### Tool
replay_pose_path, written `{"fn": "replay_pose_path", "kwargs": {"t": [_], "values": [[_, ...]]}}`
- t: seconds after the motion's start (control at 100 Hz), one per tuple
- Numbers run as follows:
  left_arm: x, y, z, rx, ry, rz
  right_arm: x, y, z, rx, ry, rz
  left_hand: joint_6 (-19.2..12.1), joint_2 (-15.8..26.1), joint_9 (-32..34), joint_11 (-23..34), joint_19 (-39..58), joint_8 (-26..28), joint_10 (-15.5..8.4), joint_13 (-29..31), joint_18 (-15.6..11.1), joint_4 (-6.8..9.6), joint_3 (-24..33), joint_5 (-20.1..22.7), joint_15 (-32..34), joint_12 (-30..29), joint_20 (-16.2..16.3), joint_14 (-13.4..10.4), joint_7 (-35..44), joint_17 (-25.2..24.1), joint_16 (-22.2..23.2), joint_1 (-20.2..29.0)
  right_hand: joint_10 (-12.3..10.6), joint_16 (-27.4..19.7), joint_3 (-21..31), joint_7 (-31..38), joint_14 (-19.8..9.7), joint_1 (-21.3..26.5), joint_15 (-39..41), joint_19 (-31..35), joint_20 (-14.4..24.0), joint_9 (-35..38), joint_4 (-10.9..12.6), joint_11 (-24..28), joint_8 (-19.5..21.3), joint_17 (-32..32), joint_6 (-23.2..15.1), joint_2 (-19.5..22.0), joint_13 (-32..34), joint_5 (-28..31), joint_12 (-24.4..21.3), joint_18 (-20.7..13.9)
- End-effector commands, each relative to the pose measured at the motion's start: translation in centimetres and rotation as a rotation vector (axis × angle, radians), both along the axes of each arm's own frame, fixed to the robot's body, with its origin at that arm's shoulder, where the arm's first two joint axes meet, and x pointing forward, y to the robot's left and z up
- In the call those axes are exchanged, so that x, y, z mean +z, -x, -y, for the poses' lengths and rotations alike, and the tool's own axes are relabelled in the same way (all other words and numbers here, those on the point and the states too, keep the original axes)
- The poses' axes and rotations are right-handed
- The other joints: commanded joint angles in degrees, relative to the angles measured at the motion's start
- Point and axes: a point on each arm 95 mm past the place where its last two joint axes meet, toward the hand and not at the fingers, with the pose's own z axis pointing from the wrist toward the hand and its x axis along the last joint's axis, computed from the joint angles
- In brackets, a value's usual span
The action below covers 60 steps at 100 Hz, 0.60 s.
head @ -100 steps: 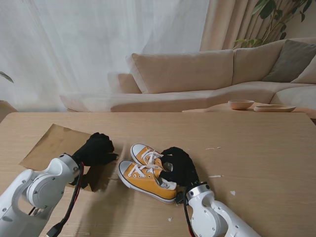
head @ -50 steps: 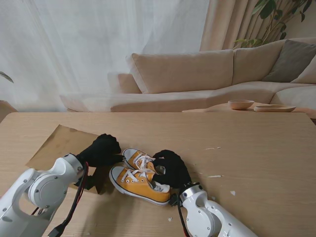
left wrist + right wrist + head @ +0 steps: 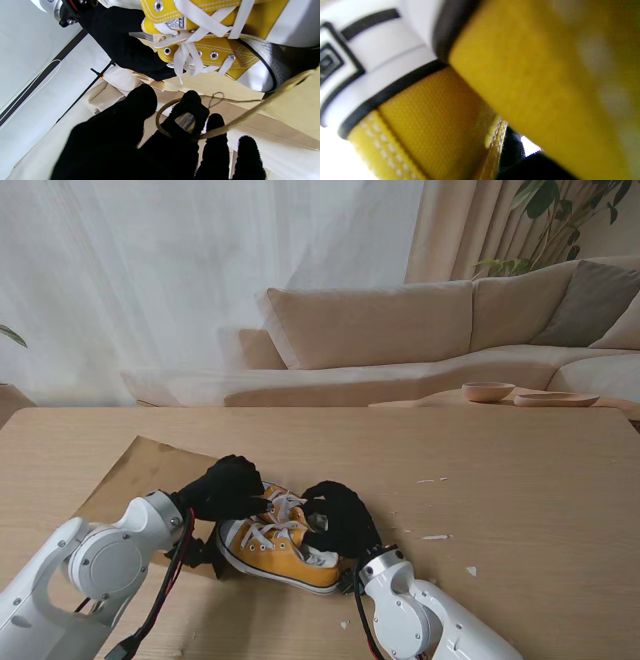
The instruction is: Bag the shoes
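— Spreading across the whole near scene is the wooden table [image 3: 520,480], right?

— Yes. On its left part lies the brown paper bag [image 3: 140,470], flat, its near right end hidden under the left hand [image 3: 232,488].

— And the shoes?

— The yellow shoes [image 3: 275,548] sit together near the middle of the table, just right of the bag, toes pointing left toward it. White laces, white soles. The near shoe shows fully; the far one is mostly covered by the two black-gloved hands.

— What is the right hand [image 3: 340,520] doing?

— It is clamped on the heel end of the pair. Its wrist camera sees only yellow canvas [image 3: 425,112] and white rubber sole pressed up close.

— The left hand?

— It is raised at the bag's mouth, near the shoes' toe end. In the left wrist view the bag's twine handle [image 3: 225,127] loops around one finger [image 3: 186,120] and runs taut across to the paper edge, so it is hooked on the handle, fingers curled.

— Anything small?

— A few pale scraps [image 3: 435,537] on the table's right side.
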Motion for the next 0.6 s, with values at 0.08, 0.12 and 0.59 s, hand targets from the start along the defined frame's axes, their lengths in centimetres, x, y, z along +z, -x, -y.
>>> {"fn": "replay_pose_path", "kwargs": {"t": [0.08, 0.12, 0.59], "values": [[0.2, 0.2, 0.6, -0.018, 0.003, -0.007, 1.0, -0.1, -1.2, 0.032, -0.028, 0.023, 4.14, -1.49, 0.40, 1.77, 1.27, 2.57, 0.94, -1.14, 1.33, -0.08, 1.49, 3.78, 0.94, 0.67, 1.21, 0.50, 1.03, -0.26, 1.21, 1.17, -0.43, -0.06, 6.69, 2.04, -1.44, 4.51, -0.46, 0.29, 0.76, -1.27, 5.64, -0.89, 3.46, 0.15, -20.28, 10.85, -0.22, 4.47, -0.30, -0.93], [0.2, 0.1, 0.6, -0.019, 0.002, -0.006, 1.0, -0.1, -1.3, 0.036, -0.026, 0.024, 4.14, -1.72, 0.36, 1.79, 1.25, 2.57, 0.93, -1.13, 1.46, 0.08, 1.92, 3.80, 0.93, 0.59, 1.24, 0.50, 1.06, -0.19, 1.21, 0.67, -0.51, -0.06, 6.71, 2.02, -1.43, 4.50, -0.44, 0.31, 0.77, -1.25, 5.63, -0.91, 3.43, 0.20, -20.32, 10.81, -0.18, 4.53, -0.32, -0.86], [0.3, 0.3, 1.1, -0.053, 0.023, -0.026, 0.7, -1.5, -2.8, 0.063, -0.004, 0.028, 4.14, -2.14, -0.08, 1.52, 0.80, 2.57, 1.00, -1.24, 1.34, 0.27, 3.81, 3.48, 0.41, -0.12, 1.12, 0.54, 0.71, -0.44, 0.93, -1.12, -0.47, 0.88, 6.89, 1.76, -1.32, 4.34, 1.42, 2.22, 1.65, -0.80, 5.48, 0.25, 2.98, 1.00, -20.44, 10.66, 0.43, 4.46, 0.16, -0.81]]}}
